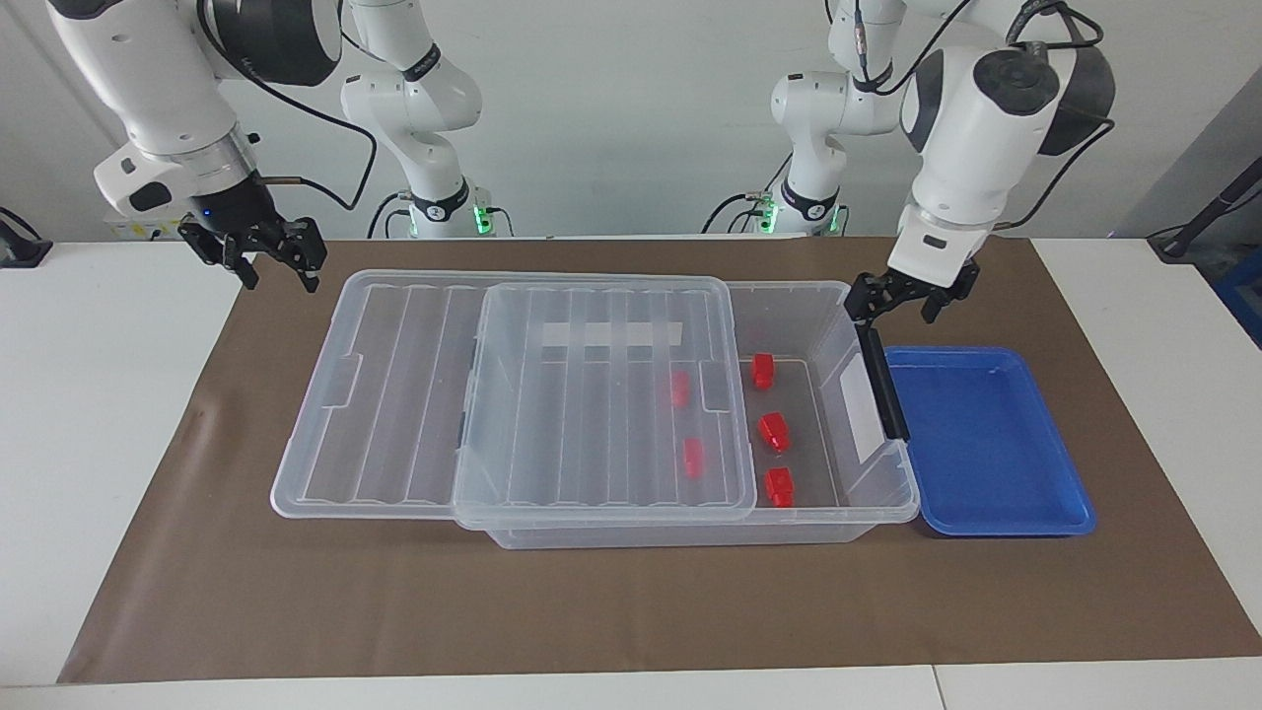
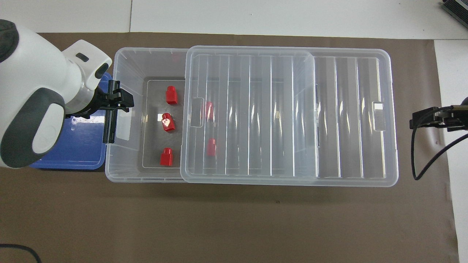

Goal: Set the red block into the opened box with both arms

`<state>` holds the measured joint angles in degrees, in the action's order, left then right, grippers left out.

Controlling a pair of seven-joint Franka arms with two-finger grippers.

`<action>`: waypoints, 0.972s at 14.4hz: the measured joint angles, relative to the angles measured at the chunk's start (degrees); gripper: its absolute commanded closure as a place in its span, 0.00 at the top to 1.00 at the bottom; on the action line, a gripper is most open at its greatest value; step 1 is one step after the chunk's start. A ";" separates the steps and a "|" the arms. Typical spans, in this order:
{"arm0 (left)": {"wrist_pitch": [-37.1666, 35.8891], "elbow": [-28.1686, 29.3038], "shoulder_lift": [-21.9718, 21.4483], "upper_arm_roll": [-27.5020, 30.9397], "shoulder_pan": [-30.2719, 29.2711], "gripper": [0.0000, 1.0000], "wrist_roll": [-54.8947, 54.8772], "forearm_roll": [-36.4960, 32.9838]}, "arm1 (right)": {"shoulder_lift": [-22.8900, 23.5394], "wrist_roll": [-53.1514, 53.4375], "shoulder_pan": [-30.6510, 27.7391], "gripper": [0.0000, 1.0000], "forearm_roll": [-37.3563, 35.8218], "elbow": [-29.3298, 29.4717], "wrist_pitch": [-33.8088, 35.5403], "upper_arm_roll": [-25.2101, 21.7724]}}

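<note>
The clear box point(image 1: 838, 360) point(image 2: 126, 69) lies along the brown mat. Its ribbed lid point(image 1: 592, 394) point(image 2: 285, 117) is slid toward the right arm's end, so the end by the left arm is uncovered. Three red blocks point(image 1: 774, 431) point(image 2: 168, 122) rest on the uncovered floor, and two more point(image 1: 694, 458) show through the lid. My left gripper point(image 1: 902, 301) point(image 2: 120, 100) hangs open and empty over the box's end wall, above the black handle bar point(image 1: 882, 385). My right gripper point(image 1: 261, 258) point(image 2: 420, 120) is raised off the lid's overhanging end, open and empty.
A shallow blue tray point(image 1: 986, 444) point(image 2: 84, 146) lies against the box's end wall at the left arm's end of the table. The brown mat point(image 1: 592, 611) covers the table's middle, with white tabletop at both ends.
</note>
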<state>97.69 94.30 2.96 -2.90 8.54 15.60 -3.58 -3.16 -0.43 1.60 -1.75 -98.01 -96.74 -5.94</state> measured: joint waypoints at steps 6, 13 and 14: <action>-3.13 0.05 -2.57 0.10 -5.33 1.00 -11.74 0.00 | 2.93 -8.71 -3.20 0.00 0.11 -3.64 -9.33 -0.04; -6.56 0.41 -6.09 -0.06 -5.98 1.00 -13.21 0.00 | 10.16 -17.44 -4.68 0.00 5.99 -5.72 -17.34 -0.05; -6.56 0.50 -6.11 -0.09 -5.98 1.00 -13.30 0.00 | 10.25 -18.05 -4.96 0.00 6.01 -5.72 -17.35 -0.06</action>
<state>91.12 94.80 -3.15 -2.99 2.56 2.30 -3.58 7.09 -18.47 -3.37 4.26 -103.73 -114.09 -6.00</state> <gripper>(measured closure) 0.000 0.991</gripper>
